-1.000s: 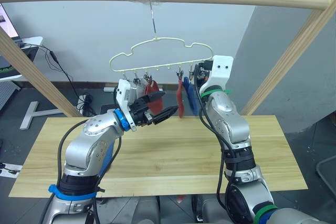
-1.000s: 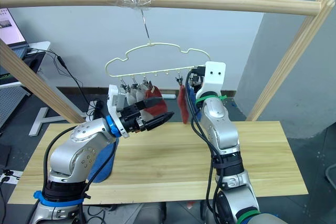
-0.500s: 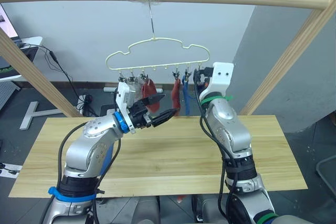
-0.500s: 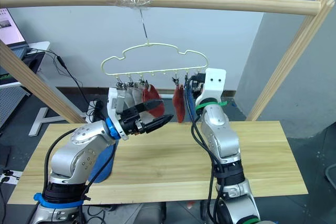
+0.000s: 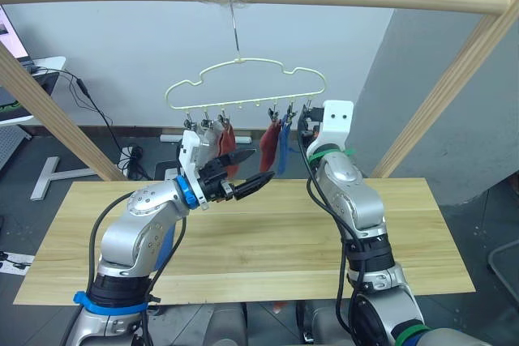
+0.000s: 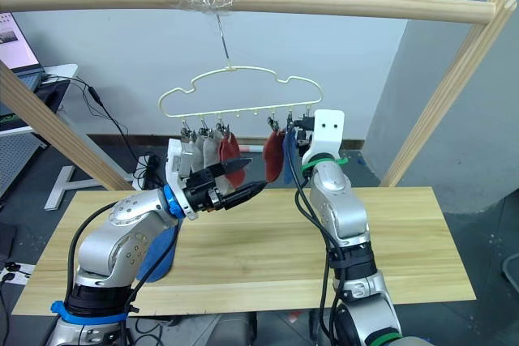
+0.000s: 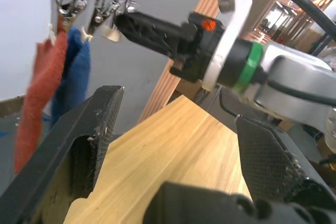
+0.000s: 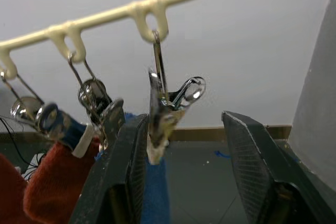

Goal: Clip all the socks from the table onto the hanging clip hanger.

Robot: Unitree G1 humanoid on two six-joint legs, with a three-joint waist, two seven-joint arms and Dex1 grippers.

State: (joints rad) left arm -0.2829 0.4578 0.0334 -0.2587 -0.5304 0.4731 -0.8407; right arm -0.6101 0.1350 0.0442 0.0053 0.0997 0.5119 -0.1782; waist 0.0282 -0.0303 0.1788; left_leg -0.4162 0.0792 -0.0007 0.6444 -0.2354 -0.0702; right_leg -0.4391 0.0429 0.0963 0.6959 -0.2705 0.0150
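Pale planked bench lies below the clip hanger, a blue item on its left. My left gripper hovers beneath it, fingers spread, empty. My right gripper has dropped slightly; its fingers bracket the end metal clip, apart, gripping nothing. Soft socks hang clipped; the thin wavy wire has swung back.

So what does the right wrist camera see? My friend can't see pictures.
The right gripper is open just below a metal clip hanging from the pale clip hanger. Beside it, two more clips hold a blue sock and a rust-red sock.
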